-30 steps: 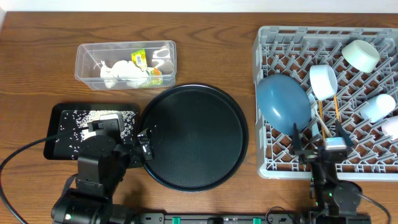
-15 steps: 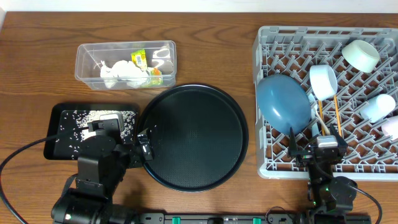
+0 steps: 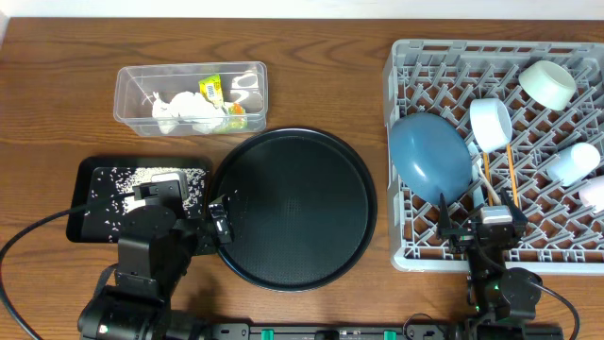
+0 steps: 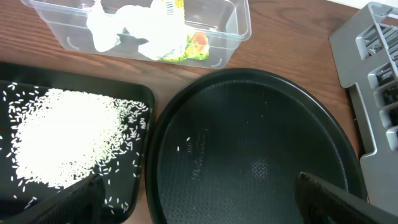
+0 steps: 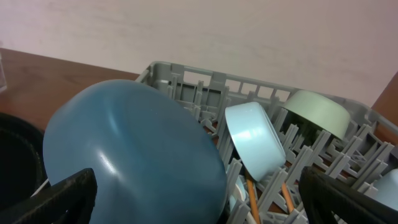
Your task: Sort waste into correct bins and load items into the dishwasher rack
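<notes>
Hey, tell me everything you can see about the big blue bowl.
The large blue bowl is smooth, glossy and plain. It leans tipped over in the left part of the large grey plastic dishwasher rack, propped among its pegs, rounded outside turned upward. A small white cup stands close beside it.

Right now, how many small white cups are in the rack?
3: one white cup beside the blue bowl, a second near the rack's right side, a third at the frame edge. More could be hidden.
</notes>
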Tool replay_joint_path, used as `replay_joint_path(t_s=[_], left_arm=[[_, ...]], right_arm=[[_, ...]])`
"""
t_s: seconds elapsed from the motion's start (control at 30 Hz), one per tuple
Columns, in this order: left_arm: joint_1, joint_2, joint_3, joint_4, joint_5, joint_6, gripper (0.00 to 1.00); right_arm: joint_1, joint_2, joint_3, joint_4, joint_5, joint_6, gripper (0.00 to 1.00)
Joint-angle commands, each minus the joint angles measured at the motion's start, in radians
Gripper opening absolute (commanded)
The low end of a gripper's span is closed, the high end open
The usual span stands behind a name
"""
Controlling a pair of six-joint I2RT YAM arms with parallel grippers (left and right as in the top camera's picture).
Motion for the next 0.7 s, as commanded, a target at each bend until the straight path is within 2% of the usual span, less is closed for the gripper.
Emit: replay_joint_path(t_s=[0.0, 0.27, 0.4, 0.57, 0.67], left_arm=[[0.004, -0.001, -0.002, 0.003, -0.011, -0.005, 0.98], [0.005, -0.002, -0.002, -0.009, -0.012, -0.003, 0.98], [0.055, -0.029, -0.026, -0.034, -0.011, 0.002, 0.98], [0.131, -0.122, -0.138, -0.003, -0.012, 0.003, 0.98], [0.152, -0.205, -0.261, 0.073, -0.011, 0.003, 0.98]], right_arm=[[0.020, -0.007, -0.002, -0.004, 0.010, -0.010, 0.99], [0.020, -0.007, -0.002, -0.004, 0.010, -0.010, 0.99], [0.020, -0.007, -0.002, -0.004, 0.010, -0.010, 0.99], [0.020, -0.007, -0.002, -0.004, 0.010, -0.010, 0.99], [0.020, -0.007, -0.002, -0.004, 0.010, -0.010, 0.99]])
